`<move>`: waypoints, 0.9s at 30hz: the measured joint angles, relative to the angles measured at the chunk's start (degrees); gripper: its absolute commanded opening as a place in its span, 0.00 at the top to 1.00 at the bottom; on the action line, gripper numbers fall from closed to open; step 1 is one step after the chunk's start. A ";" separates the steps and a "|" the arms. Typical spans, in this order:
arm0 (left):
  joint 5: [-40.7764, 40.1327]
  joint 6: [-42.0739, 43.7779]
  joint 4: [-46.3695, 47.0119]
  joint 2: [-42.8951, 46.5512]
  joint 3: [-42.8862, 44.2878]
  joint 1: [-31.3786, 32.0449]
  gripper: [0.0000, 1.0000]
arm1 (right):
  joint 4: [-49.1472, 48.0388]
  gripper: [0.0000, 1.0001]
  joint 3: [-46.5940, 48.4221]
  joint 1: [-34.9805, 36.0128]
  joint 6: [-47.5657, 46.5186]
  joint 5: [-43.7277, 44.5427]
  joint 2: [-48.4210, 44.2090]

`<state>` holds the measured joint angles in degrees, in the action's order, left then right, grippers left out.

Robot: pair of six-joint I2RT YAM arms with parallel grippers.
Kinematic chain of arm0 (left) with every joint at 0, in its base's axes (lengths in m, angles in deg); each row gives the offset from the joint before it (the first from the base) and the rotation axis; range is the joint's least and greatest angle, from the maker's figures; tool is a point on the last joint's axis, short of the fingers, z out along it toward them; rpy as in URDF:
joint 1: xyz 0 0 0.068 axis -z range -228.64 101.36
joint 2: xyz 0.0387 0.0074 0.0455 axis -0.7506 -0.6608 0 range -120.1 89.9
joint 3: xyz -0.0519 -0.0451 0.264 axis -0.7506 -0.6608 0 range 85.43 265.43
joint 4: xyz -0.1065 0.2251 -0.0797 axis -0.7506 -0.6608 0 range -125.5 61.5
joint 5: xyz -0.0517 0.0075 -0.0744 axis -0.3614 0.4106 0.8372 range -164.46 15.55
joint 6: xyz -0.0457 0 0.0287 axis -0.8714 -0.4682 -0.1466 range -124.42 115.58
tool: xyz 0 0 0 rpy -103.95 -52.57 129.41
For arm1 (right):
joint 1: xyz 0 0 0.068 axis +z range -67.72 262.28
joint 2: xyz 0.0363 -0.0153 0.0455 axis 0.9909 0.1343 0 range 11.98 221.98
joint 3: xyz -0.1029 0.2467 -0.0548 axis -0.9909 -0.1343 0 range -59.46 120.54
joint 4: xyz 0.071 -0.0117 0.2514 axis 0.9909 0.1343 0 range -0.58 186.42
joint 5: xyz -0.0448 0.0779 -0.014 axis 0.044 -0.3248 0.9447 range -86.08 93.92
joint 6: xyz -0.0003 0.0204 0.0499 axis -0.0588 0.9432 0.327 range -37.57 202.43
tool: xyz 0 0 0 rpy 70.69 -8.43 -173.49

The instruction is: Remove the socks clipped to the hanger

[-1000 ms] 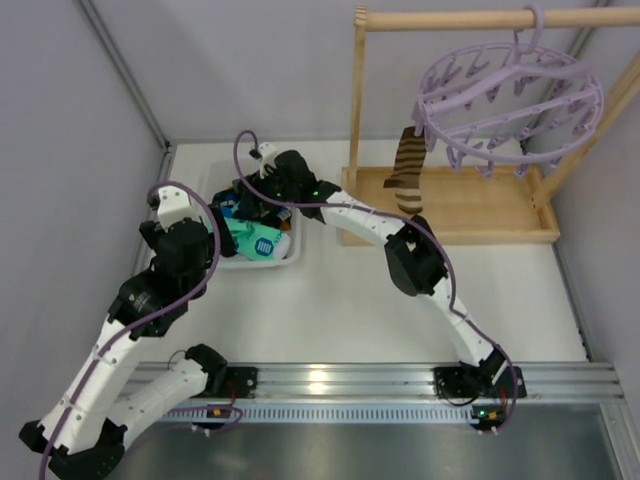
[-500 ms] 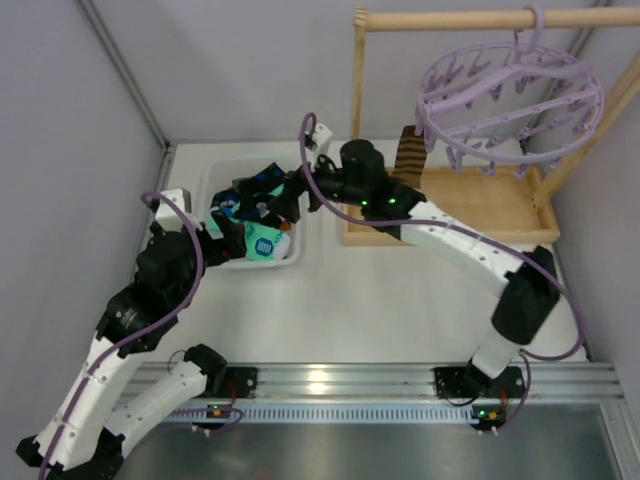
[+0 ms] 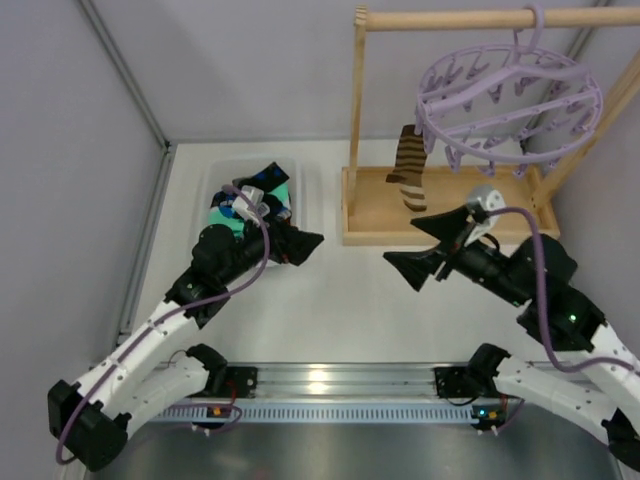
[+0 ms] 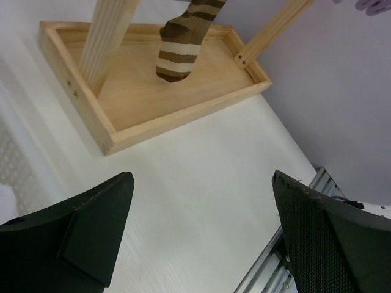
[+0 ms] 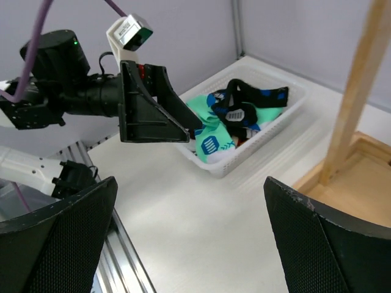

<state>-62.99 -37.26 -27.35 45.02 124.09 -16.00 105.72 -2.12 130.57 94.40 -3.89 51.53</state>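
Lying in the white basket (image 5: 263,143) — teal and black socks (image 5: 232,116), maybe four.

Light: bright, even, from overhead. Shadows: soft and faint on the white table (image 3: 340,310). Glare: one white spot on the metal rail (image 3: 318,380). Focus: sharp overall; my left fingers (image 4: 91,238) and right fingers (image 5: 61,244) dark, slightly soft at the frame edges.
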 measured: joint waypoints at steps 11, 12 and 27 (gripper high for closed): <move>6.56 7.91 15.37 -25.46 9.66 3.78 0.02 | 15.89 0.01 0.07 -0.02 0.02 21.53 -19.96; 6.10 9.29 15.69 -27.36 11.28 4.87 0.02 | 16.46 0.01 0.07 -0.02 0.02 22.49 -20.94; 0.83 18.47 23.78 -56.33 36.28 10.34 0.02 | 22.36 0.01 0.02 -0.02 0.04 30.97 -30.88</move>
<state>-62.16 -18.79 -3.57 -11.30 160.37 -5.66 128.08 -2.10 130.55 94.44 27.08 20.65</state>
